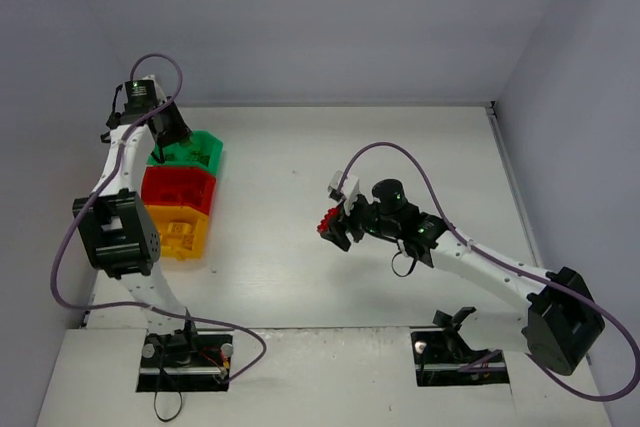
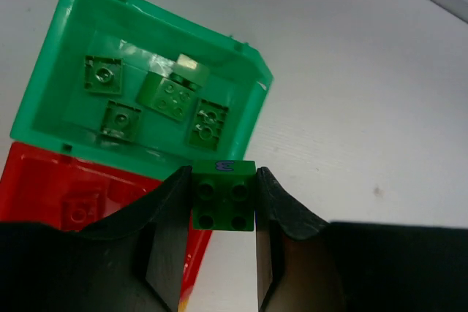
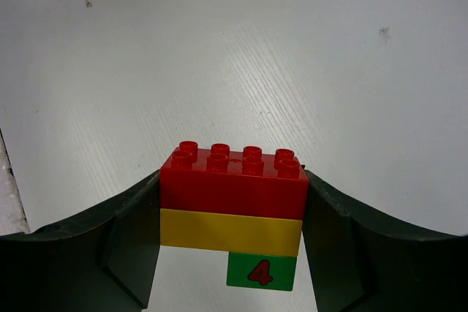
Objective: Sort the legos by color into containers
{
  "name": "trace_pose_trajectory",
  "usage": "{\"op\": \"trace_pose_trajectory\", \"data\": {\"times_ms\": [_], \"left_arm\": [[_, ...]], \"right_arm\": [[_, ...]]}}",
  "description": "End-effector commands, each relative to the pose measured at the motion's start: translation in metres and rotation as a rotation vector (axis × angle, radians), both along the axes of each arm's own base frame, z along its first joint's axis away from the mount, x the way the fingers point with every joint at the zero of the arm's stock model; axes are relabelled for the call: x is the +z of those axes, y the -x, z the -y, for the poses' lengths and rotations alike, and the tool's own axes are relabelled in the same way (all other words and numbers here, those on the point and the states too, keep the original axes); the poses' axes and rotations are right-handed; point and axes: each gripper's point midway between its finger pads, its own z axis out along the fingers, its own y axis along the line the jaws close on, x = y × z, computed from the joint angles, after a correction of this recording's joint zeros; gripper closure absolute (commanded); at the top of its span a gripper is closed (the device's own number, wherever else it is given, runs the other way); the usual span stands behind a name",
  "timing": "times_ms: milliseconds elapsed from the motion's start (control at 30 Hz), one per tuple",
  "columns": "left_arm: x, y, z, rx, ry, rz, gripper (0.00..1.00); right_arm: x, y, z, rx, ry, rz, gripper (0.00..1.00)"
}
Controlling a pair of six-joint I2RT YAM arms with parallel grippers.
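My left gripper (image 2: 223,202) is shut on a small green brick (image 2: 224,195) marked 3, held above the near rim of the green bin (image 2: 44,85). That bin holds several green bricks (image 2: 167,96). The red bin (image 2: 44,195) lies beside it, with a red brick inside. In the top view the green bin (image 1: 205,142), red bin (image 1: 180,187) and yellow bin (image 1: 185,232) stand in a row at the left, with the left gripper (image 1: 160,152) over the green one. My right gripper (image 3: 232,217) is shut on a stack (image 3: 232,199) of a red brick, a yellow brick and a green brick marked 4, above the table centre (image 1: 335,222).
White table (image 1: 300,277) with grey walls behind and at both sides. The bins stand close to the left wall. Cables loop from both arms.
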Motion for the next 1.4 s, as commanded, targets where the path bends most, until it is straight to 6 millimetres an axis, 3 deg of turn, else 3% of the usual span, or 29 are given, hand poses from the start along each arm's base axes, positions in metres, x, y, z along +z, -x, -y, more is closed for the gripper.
{"op": "trace_pose_trajectory", "data": {"times_ms": [0,100,233,333,400,433,467,533,567,733,867,933,967,1000,1033,1200,1367], "left_arm": [[0.018,-0.038,-0.023,0.042,-0.086,0.085,0.74],[0.010,-0.052,-0.027,0.044,-0.097,0.069,0.64],[0.015,-0.056,-0.025,0.036,-0.083,0.081,0.52],[0.024,-0.050,-0.014,0.019,-0.066,0.107,0.43],[0.041,-0.041,-0.006,0.004,-0.049,0.146,0.41],[0.035,-0.034,0.000,0.002,-0.029,0.136,0.41],[0.054,-0.025,0.006,-0.006,-0.019,0.182,0.41],[0.067,-0.016,0.023,-0.030,0.030,0.235,0.41],[0.071,0.000,0.031,-0.043,0.051,0.250,0.41],[0.098,0.041,0.084,-0.117,0.190,0.349,0.41],[0.115,0.086,0.150,-0.242,0.276,0.418,0.41],[0.124,0.096,0.168,-0.259,0.335,0.462,0.41],[0.134,0.107,0.182,-0.283,0.358,0.497,0.41],[0.126,0.112,0.187,-0.280,0.372,0.491,0.41],[0.142,0.117,0.193,-0.285,0.403,0.556,0.41],[0.152,0.135,0.225,-0.325,0.419,0.621,0.41],[0.158,0.137,0.246,-0.350,0.431,0.660,0.41]], "right_arm": [[0.046,-0.014,-0.017,0.022,-0.100,0.092,1.00],[0.049,-0.015,-0.019,0.027,-0.105,0.093,1.00],[0.050,-0.018,-0.022,0.023,-0.108,0.088,1.00],[0.053,-0.022,-0.024,0.001,-0.122,0.071,1.00],[0.063,-0.029,-0.026,-0.035,-0.145,0.068,1.00],[0.064,-0.033,-0.028,-0.065,-0.164,0.038,1.00],[0.069,-0.037,-0.028,-0.098,-0.182,0.028,1.00],[0.083,-0.054,-0.026,-0.194,-0.212,0.031,1.00],[0.088,-0.064,-0.022,-0.295,-0.254,-0.008,1.00],[0.119,-0.099,-0.015,-0.584,-0.431,-0.121,1.00],[0.149,-0.118,-0.020,-0.769,-0.633,-0.299,1.00],[0.148,-0.126,-0.024,-0.823,-0.663,-0.367,1.00],[0.163,-0.129,-0.028,-0.823,-0.710,-0.389,1.00],[0.163,-0.130,-0.034,-0.842,-0.755,-0.451,1.00],[0.166,-0.131,-0.037,-0.849,-0.777,-0.480,1.00],[0.184,-0.132,-0.052,-0.869,-0.912,-0.612,1.00],[0.184,-0.129,-0.056,-0.905,-0.982,-0.695,1.00]]}}
